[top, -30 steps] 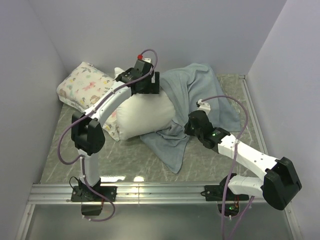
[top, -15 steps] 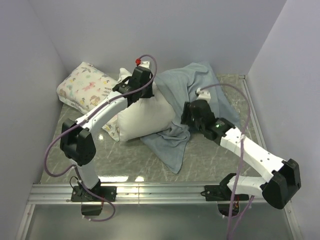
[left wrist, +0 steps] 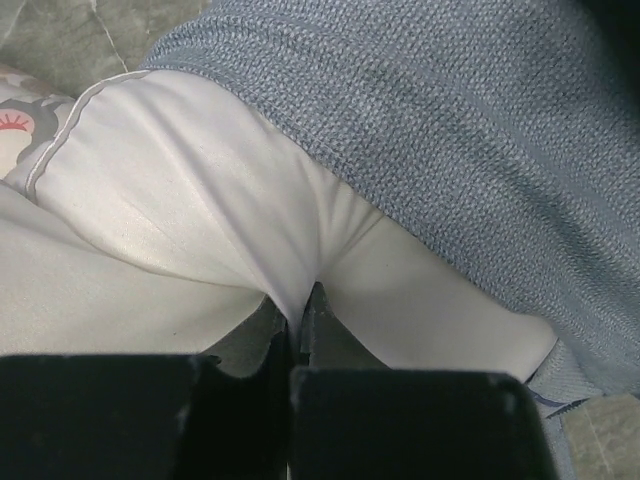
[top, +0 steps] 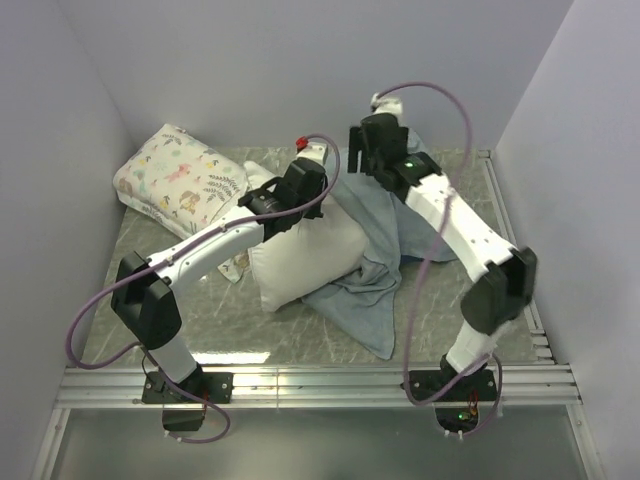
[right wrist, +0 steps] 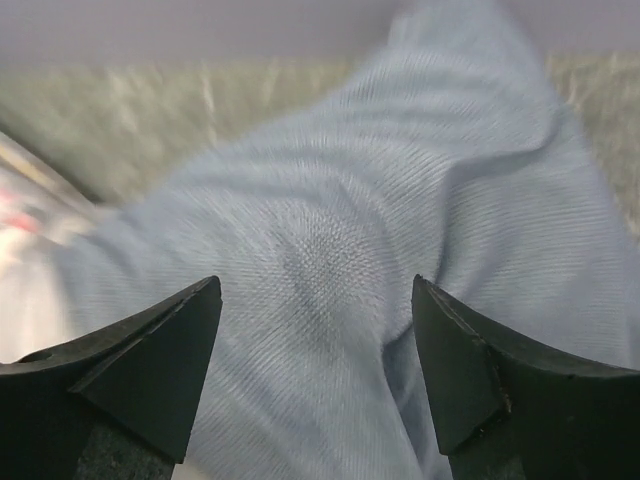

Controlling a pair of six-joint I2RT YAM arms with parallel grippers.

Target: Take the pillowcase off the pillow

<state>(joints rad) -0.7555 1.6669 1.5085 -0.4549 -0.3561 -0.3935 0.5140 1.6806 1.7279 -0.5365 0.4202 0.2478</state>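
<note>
Pillowcase point(top: 385, 290), one, half off one pillow point(top: 300, 260); left jaws tight on pillow, right jaws wide above pillowcase.

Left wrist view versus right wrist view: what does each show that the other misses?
Only the left wrist view shows the left jaws shut on a fold of the white pillow. Only the right wrist view shows the right jaws open over the blue-grey pillowcase, gripping nothing, and the back wall. Both show that pillowcase and the marbled table.
</note>
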